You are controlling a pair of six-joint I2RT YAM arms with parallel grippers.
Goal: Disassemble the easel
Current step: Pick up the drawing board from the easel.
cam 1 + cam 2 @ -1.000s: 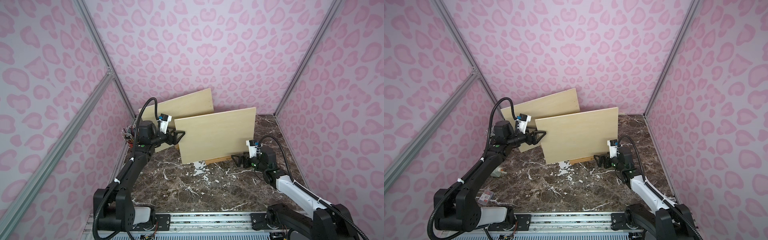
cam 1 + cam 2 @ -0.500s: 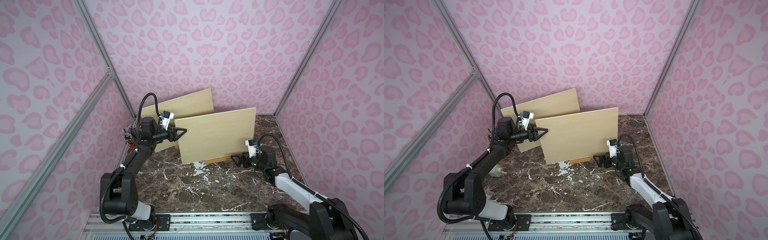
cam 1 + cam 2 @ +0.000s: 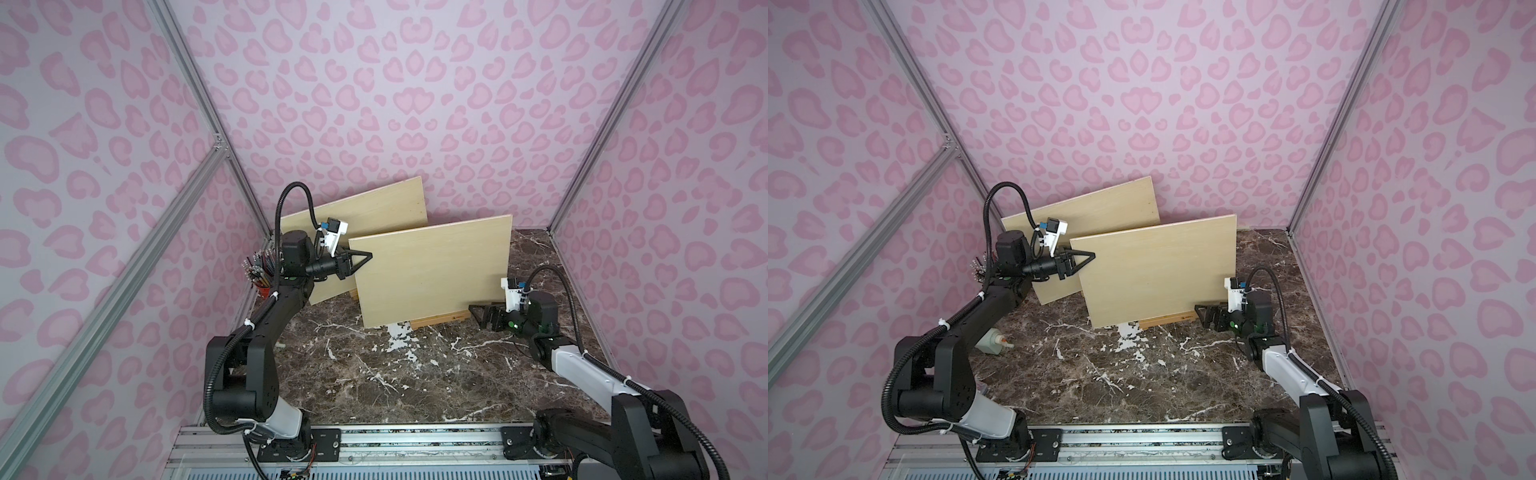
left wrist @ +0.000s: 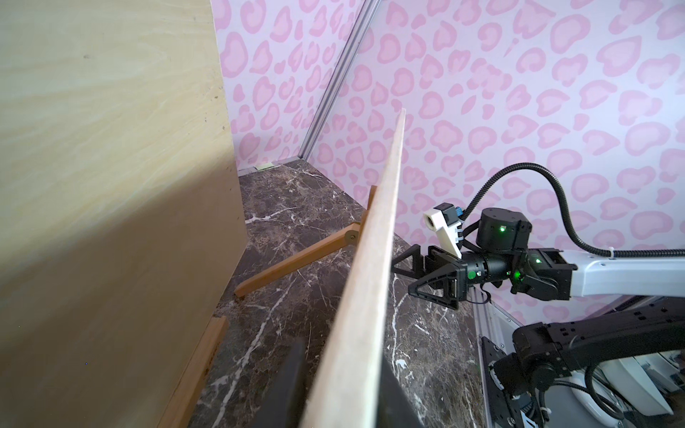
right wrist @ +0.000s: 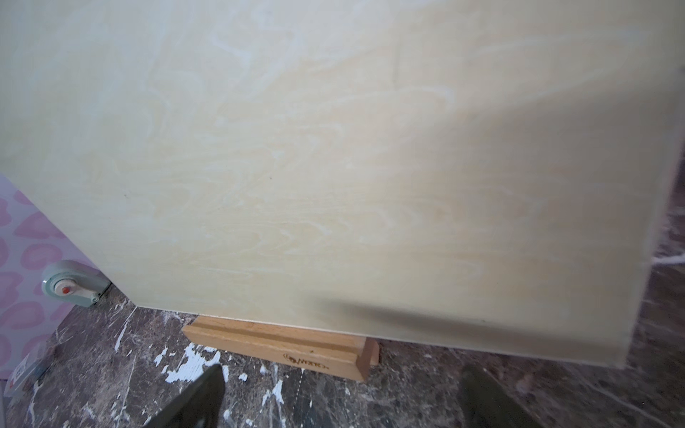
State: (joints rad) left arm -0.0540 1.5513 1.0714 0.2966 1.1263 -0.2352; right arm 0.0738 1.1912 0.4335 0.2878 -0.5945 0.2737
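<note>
Left fingers [image 3: 368,255] are closing on front board [image 3: 432,270] at its edge; right fingers [image 3: 476,309] are gaping, empty. Next, probably: lifting board off easel ledge [image 5: 281,346].

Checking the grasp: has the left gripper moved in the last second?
Yes. The left gripper edged further onto the front board's side edge, jaws closing.

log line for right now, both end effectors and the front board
left end effector: closing on front board left edge | right end effector: open, low beside easel ledge | front board: resting on easel ledge
</note>
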